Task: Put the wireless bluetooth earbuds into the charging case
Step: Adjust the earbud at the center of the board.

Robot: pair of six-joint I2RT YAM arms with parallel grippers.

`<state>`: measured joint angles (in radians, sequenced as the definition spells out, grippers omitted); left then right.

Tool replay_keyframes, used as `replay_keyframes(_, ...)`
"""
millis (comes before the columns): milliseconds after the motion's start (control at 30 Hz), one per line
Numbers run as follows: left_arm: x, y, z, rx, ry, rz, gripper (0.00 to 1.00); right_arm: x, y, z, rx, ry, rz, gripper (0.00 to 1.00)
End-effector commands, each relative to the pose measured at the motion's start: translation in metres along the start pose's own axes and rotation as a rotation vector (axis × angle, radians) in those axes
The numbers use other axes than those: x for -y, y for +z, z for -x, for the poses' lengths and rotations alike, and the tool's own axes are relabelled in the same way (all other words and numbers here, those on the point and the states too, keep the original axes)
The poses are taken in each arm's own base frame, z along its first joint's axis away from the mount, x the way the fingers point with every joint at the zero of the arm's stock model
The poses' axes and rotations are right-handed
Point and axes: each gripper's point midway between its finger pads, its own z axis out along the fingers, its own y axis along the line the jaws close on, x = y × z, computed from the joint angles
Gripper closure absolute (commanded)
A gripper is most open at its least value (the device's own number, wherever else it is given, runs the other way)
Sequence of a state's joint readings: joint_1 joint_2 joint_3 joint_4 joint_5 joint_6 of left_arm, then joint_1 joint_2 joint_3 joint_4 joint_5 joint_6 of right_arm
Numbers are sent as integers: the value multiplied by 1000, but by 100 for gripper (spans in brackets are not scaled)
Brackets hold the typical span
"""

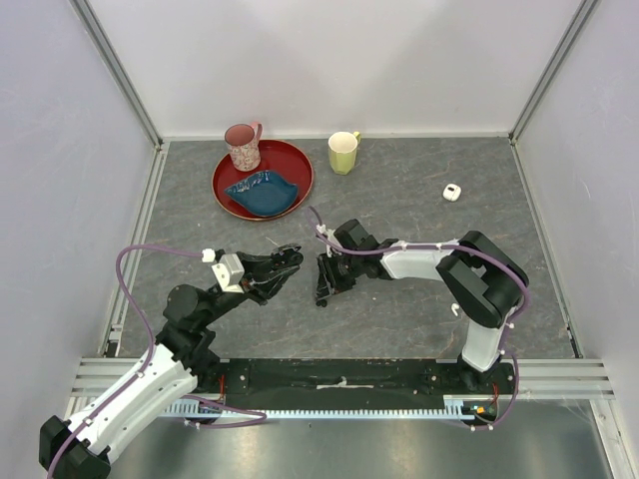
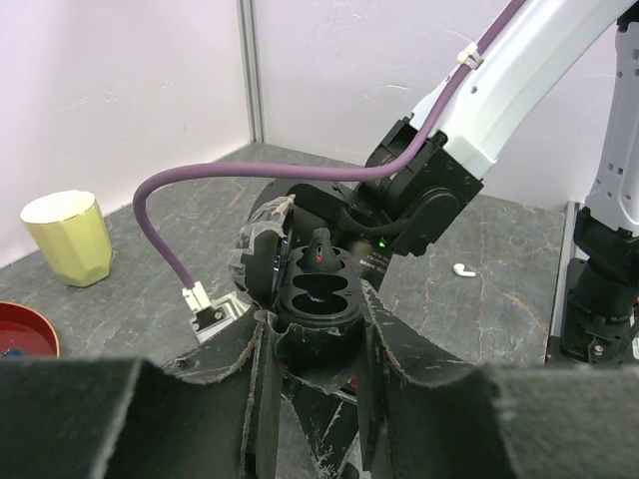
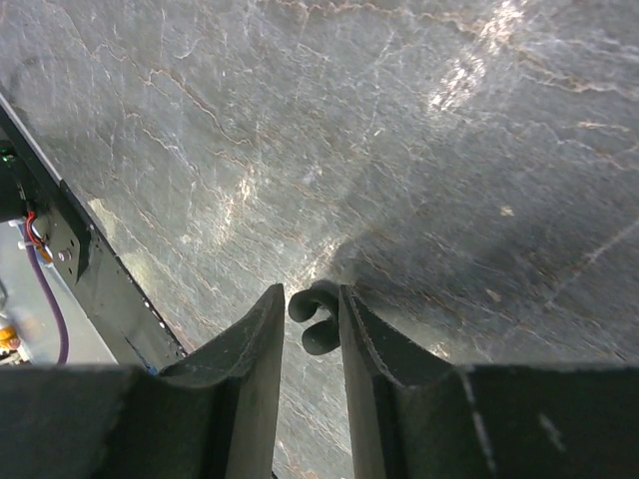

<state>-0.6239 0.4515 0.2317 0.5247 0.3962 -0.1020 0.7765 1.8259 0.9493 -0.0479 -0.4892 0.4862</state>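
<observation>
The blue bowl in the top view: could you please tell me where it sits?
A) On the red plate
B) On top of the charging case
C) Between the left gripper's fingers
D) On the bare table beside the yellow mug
A: the blue bowl lies within the rim of the red plate.

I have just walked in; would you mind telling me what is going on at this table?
Two robot arms are tasked with putting earbuds into a case. The left hand and right hand are close together over the middle of the grey stone-patterned table. The small white glossy rounded-square charging case sits toward the far right, and one tiny white plastic earbud lies near the right arm's base, both untouched. I cannot find the second earbud. Something small and dark sits in the right hand's narrow gap; I cannot identify it.
</observation>
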Motion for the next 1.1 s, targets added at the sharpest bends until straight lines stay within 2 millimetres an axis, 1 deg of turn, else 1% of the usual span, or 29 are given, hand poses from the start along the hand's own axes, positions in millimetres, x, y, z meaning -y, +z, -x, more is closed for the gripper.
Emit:
replay_keyframes(0, -2, 0, 8, 32, 34, 8, 98, 18, 7, -7, -19, -21, -99, 65)
replay_keyframes(167, -2, 0, 7, 31, 28, 8, 98, 27, 6, -12, -28, -37, -154, 66)
replay_keyframes(267, -2, 0, 8, 34, 28, 8, 98, 28, 3, -14, -27, -40, -166, 66)
replay_keyframes(433, -2, 0, 8, 33, 24, 9, 98, 30, -4, -7, 17, -40, -204, 65)
replay_keyframes(700, -3, 0, 7, 30, 23, 14, 98, 27, -9, 1, 57, -32, -210, 62)
replay_keyframes(1067, -3, 1, 4, 22, 16, 15, 98, 29, -8, -19, -5, -40, -198, 64)
